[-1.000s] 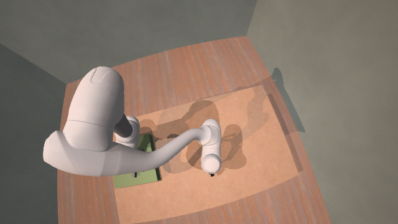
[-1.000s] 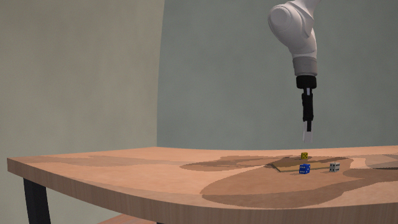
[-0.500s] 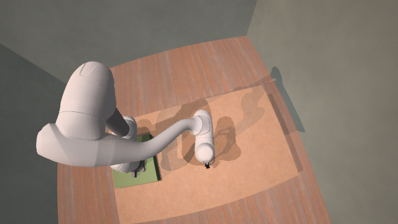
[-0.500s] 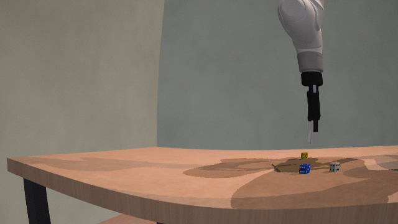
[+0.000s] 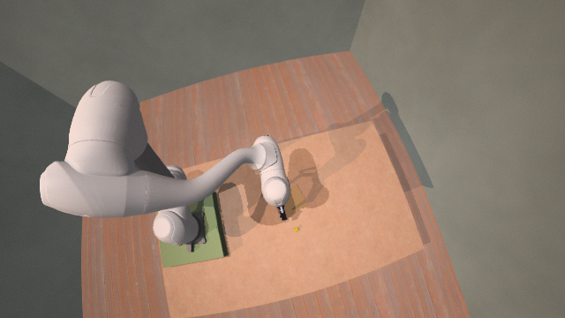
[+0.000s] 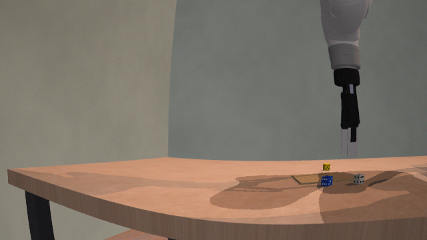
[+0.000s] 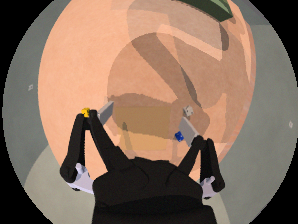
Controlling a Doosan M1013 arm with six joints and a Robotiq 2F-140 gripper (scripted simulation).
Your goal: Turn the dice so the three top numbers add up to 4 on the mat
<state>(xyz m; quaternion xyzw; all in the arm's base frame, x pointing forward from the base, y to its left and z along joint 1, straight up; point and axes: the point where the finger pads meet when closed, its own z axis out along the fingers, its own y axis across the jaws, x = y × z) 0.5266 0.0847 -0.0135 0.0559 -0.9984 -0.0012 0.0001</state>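
An open Robotiq gripper (image 5: 282, 213) (image 6: 349, 147) (image 7: 147, 115) hangs above the tabletop (image 5: 357, 212) (image 6: 133, 187) (image 7: 75, 65), with three dice scattered around a thin tan mat (image 5: 299, 197) (image 6: 305, 179) (image 7: 142, 120).

Its fingers spread wide with nothing between them, the gripper points down from the white Doosan arm (image 5: 101, 190) (image 6: 343, 17). The yellow die (image 5: 297, 229) (image 6: 326, 167) (image 7: 85, 112) sits off one side of the mat; the blue die (image 6: 327, 181) (image 7: 179, 136) and the white die (image 6: 359, 179) (image 7: 188, 110) rest off the opposite side, near each other but apart. All three are on the tabletop, outside the mat, their top numbers too small to read. The arm's shadow falls across part of the mat, and a green slab (image 5: 177, 257) (image 7: 212, 7) lies farther off, beneath part of the arm in the top view.
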